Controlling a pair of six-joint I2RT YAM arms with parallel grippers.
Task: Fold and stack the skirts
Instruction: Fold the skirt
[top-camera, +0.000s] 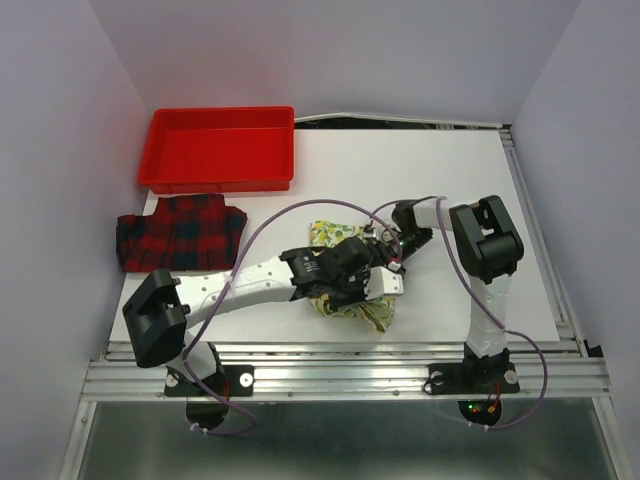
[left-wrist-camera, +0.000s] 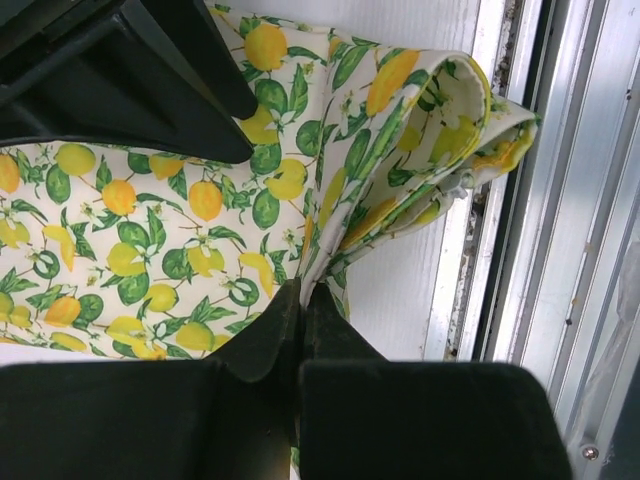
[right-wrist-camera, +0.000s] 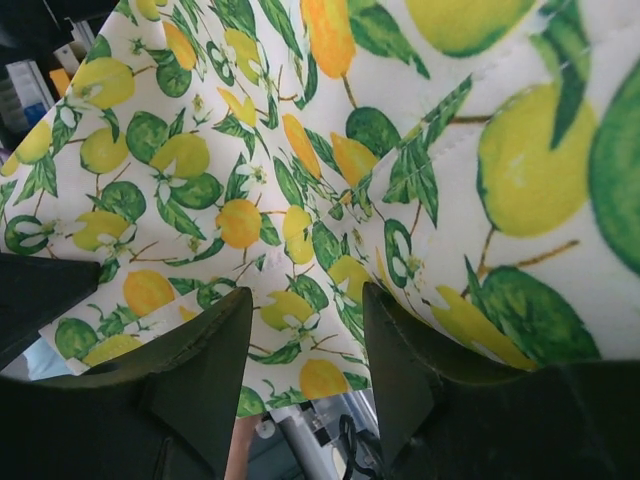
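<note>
The lemon skirt (top-camera: 372, 314) lies crumpled at the table's middle front, under both grippers. My left gripper (top-camera: 368, 272) is over it, and the left wrist view shows that gripper (left-wrist-camera: 302, 290) shut on a raised fold of the lemon skirt (left-wrist-camera: 150, 230), which is doubled over beside the front rail. My right gripper (top-camera: 388, 240) reaches in from the right. In the right wrist view it (right-wrist-camera: 307, 300) stands open, close against the lemon skirt (right-wrist-camera: 200, 170), whose cloth spans the gap. The plaid skirt (top-camera: 180, 232) lies flat at the left, untouched.
A red tray (top-camera: 220, 183) stands at the back left, just behind the plaid skirt. The metal rail (left-wrist-camera: 560, 250) along the table's front edge runs close to the lifted fold. White table (top-camera: 450, 170) shows at the back right.
</note>
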